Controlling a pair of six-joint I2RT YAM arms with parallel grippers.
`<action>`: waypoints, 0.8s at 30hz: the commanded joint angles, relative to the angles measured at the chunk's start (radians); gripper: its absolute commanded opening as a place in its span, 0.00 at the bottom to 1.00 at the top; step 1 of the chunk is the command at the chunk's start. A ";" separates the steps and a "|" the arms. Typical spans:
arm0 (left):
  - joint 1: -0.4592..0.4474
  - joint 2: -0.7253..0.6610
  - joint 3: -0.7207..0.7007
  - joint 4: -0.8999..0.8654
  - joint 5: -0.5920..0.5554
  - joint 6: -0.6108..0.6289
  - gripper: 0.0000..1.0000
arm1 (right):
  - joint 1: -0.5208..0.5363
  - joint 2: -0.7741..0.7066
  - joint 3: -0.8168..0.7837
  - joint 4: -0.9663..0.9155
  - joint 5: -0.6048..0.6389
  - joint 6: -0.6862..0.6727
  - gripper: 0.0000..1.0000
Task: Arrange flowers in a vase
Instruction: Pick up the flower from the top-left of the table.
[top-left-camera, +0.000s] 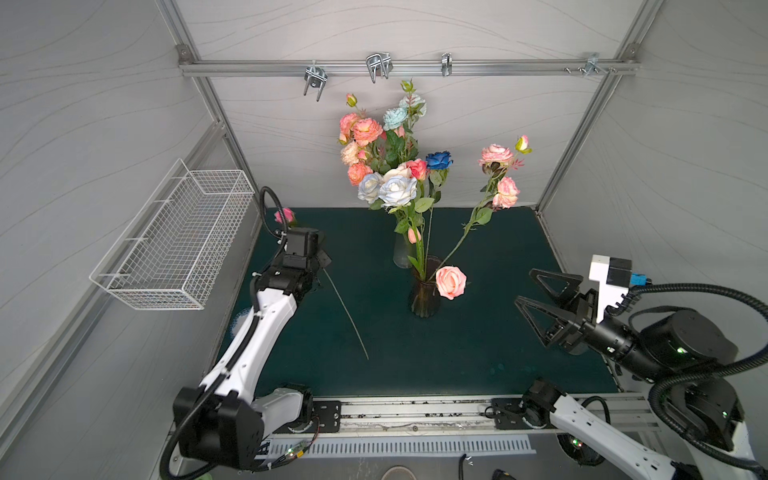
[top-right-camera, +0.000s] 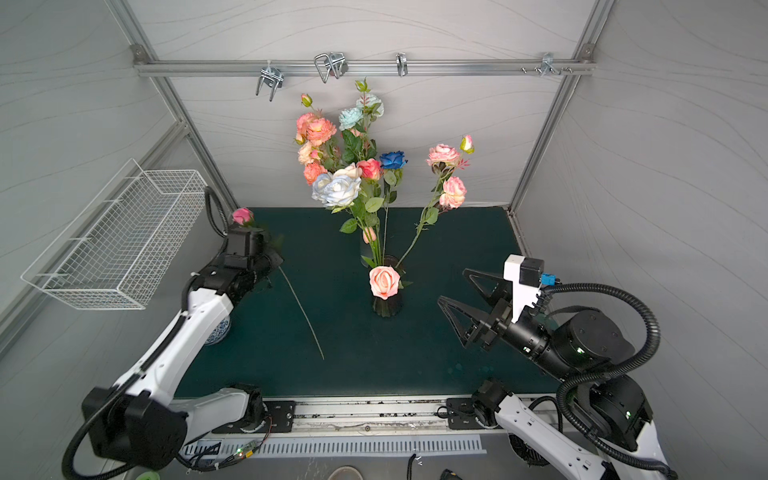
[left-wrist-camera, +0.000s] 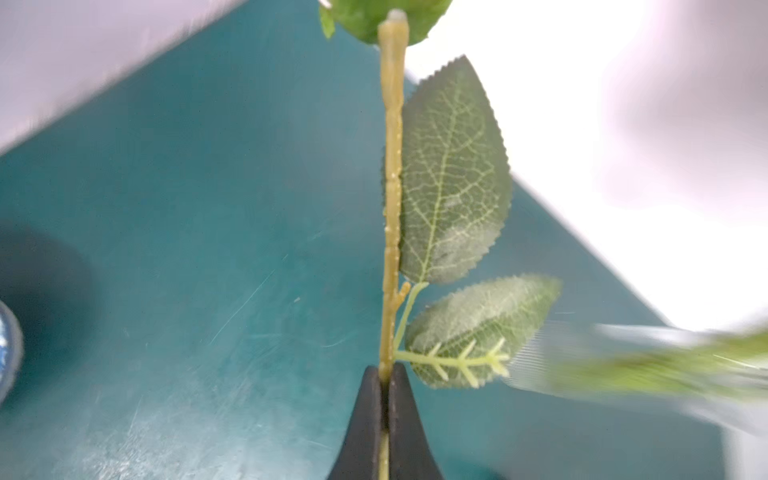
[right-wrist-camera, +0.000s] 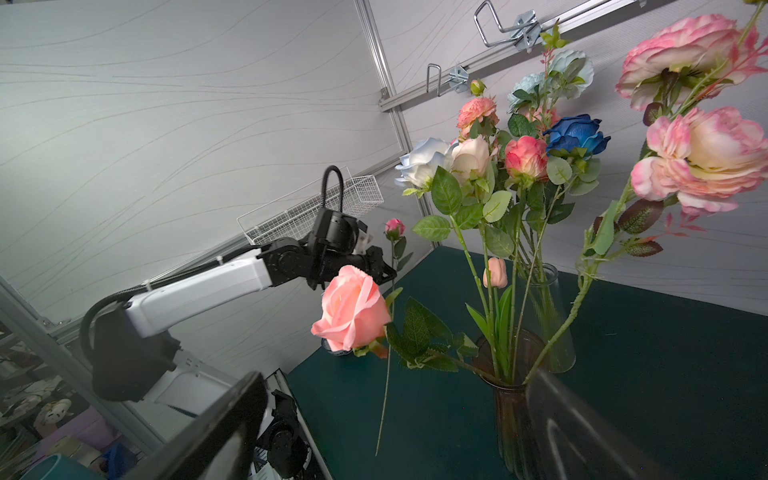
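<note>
My left gripper (top-left-camera: 323, 261) is shut on the thin green stem (left-wrist-camera: 391, 187) of a pink rosebud (top-left-camera: 284, 216) at the left rear of the mat. The stem's lower end slants down over the mat (top-left-camera: 347, 316). In the left wrist view the stem runs straight out between the closed jaws, with leaves (left-wrist-camera: 453, 174) beside it. A dark glass vase (top-left-camera: 424, 297) at the middle holds several flowers, with a peach rose (top-left-camera: 451, 281) drooping over its rim. Behind it a clear vase (top-left-camera: 403, 251) holds more blooms, among them a deep blue rose (top-left-camera: 438, 160). My right gripper (top-left-camera: 524, 286) hovers open and empty, right of the dark vase (right-wrist-camera: 513, 415).
A white wire basket (top-left-camera: 178, 241) hangs on the left wall. Metal hooks (top-left-camera: 378, 64) sit on the rear rail above the flowers. A blue-and-white ceramic vase (top-right-camera: 218, 330) stands under my left arm. A dark green mat (top-left-camera: 478, 353) covers the table.
</note>
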 joint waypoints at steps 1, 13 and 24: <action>-0.062 -0.116 0.095 -0.053 0.020 0.079 0.00 | 0.007 0.050 0.042 0.010 -0.057 -0.010 0.99; -0.152 -0.326 0.345 0.012 0.386 0.246 0.00 | 0.094 0.419 0.288 0.149 -0.358 0.039 0.97; -0.152 -0.328 0.435 0.098 0.599 0.219 0.00 | 0.632 0.929 0.745 -0.113 0.132 -0.310 0.99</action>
